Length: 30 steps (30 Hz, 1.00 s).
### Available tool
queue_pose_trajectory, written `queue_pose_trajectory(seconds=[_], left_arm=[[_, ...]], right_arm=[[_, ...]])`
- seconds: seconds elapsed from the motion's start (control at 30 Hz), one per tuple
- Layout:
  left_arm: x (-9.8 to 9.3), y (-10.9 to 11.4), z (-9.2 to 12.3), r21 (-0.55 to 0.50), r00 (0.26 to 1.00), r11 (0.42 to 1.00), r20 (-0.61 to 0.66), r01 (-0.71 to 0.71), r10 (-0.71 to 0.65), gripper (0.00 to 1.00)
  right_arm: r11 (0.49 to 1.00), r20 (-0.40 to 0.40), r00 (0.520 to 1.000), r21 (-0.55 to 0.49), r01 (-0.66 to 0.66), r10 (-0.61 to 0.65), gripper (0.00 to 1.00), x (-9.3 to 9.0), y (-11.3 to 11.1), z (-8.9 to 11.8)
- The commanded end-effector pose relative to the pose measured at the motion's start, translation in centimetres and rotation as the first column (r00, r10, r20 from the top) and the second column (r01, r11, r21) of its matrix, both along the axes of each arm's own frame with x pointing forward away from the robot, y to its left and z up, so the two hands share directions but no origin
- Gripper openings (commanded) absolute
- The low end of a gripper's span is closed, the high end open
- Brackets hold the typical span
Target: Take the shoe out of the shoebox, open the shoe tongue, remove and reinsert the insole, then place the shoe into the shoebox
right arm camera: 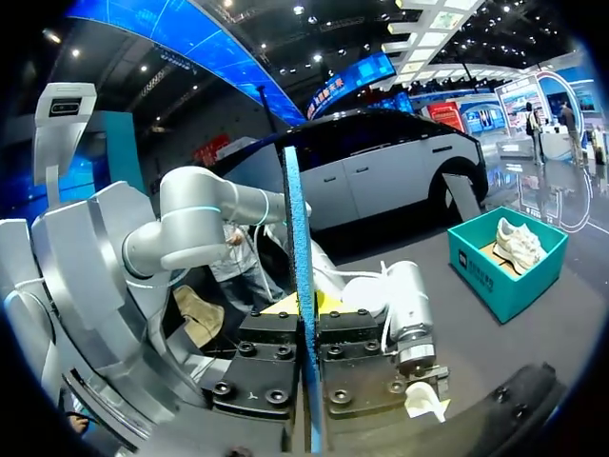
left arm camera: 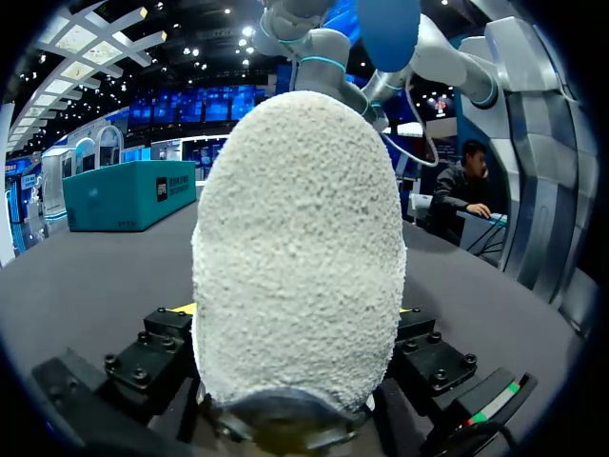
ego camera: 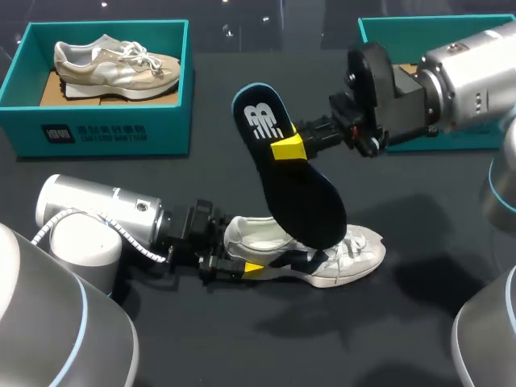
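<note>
A white shoe (ego camera: 347,256) stands upright on the dark table, toe to the right. My left gripper (ego camera: 242,268) is shut on its heel, which fills the left wrist view as a pebbled white heel (left arm camera: 300,248) between the fingers. Above it, my right gripper (ego camera: 288,149) is shut on a black insole (ego camera: 298,193) with a white logo. The insole slants down, its toe end in the air well above the shoe. The right wrist view shows the insole (right arm camera: 297,248) edge-on as a thin blue strip clamped in the right gripper (right arm camera: 306,314).
A teal shoebox (ego camera: 105,133) stands at the back left with a beige shoe (ego camera: 113,64) inside; it also shows as a teal box (right arm camera: 504,262) in the right wrist view. A second teal box (ego camera: 387,28) stands at the back right, behind my right arm.
</note>
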<state>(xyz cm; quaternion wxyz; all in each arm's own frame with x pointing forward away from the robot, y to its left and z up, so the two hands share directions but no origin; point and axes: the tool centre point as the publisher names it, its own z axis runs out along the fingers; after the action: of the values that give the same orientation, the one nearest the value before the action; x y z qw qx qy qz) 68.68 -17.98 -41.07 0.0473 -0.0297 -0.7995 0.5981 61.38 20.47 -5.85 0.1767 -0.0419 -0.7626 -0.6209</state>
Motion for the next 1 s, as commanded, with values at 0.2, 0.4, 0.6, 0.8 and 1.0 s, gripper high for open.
queue_pose_trajectory(seconds=[0.2,0.4,0.6,0.8,1.0], left_arm=[[-0.2,-0.2,-0.3,0.002,1.0,1.0,0.001,-0.001,0.0,0.0],[-0.2,-0.2,-0.3,0.002,1.0,1.0,0.001,-0.001,0.0,0.0],[-0.2,-0.2,-0.3,0.002,1.0,1.0,0.001,-0.001,0.0,0.0],[-0.2,-0.2,-0.3,0.002,1.0,1.0,0.001,-0.001,0.0,0.0],[-0.2,-0.2,-0.3,0.002,1.0,1.0,0.001,-0.001,0.0,0.13]], right_arm=[[0.975,-0.044,0.979,0.092,0.205,-0.201,0.0,-3.1,-2.5,0.1],[0.963,-0.094,0.966,0.095,0.251,-0.243,0.0,-3.5,-3.2,-0.2],[0.96,-0.115,0.96,0.092,0.266,-0.255,0.0,-3.7,-3.5,-0.5],[0.96,-0.117,0.959,0.078,0.27,-0.26,0.0,-4.0,-3.8,-0.4],[0.96,-0.127,0.959,0.092,0.264,-0.252,0.0,-4.2,-4.1,-0.5]])
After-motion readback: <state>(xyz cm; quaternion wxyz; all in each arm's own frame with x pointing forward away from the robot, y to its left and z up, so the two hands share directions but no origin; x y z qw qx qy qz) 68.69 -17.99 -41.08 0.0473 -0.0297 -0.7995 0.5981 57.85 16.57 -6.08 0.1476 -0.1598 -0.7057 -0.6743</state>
